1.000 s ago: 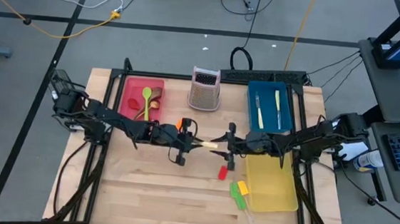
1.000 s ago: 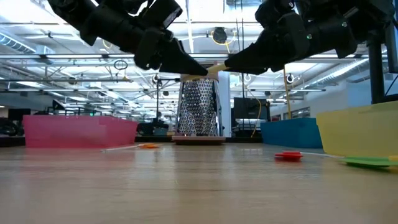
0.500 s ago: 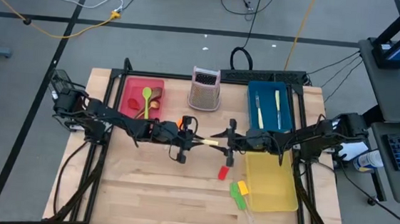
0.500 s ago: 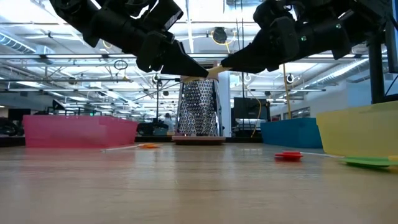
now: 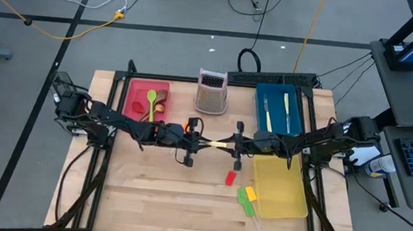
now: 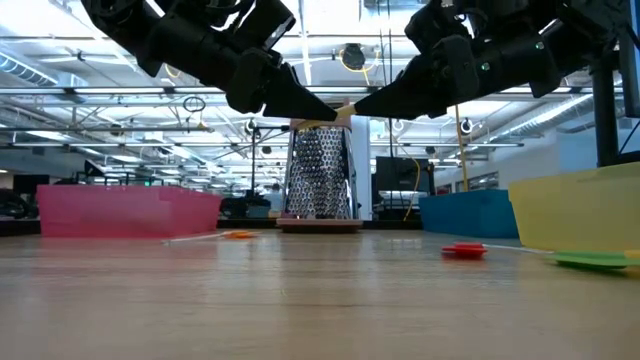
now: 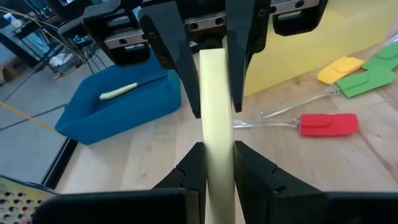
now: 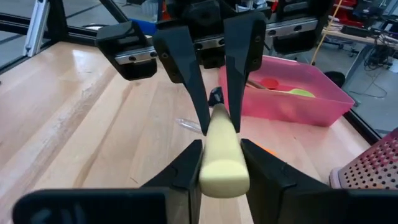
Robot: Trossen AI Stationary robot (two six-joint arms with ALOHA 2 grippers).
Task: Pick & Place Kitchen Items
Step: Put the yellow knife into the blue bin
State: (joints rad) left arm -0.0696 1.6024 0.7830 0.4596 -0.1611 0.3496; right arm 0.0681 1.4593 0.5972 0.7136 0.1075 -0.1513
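Observation:
A cream-handled knife hangs level in the air above the middle of the table, between my two grippers. My left gripper comes from the table's left and is shut on the knife. My right gripper faces it from the right, shut on the rounded cream handle. In the low view the two sets of fingertips meet at the knife, well above the tabletop. Each wrist view shows the other gripper's fingers just beyond its own. My left gripper pinches the knife's flat cream part between its two fingers, level, from the table's left and along its length. The knife is lifted clear and lies level. My right gripper pinches the handle near its rounded free end between its two fingers, level, from the table's right and along the knife. The handle points back toward its wrist, and the knife is clear of the table.
The red tray with spoons, the metal grater and the blue tray with two knives stand along the far side. The yellow tray sits near right. Red, green and yellow and orange spatulas lie on the wood.
My right gripper has closed further, and its fingers now stand around the knife's handle end. The knife has stayed level in the air and has shifted slightly toward the far edge with both grippers.

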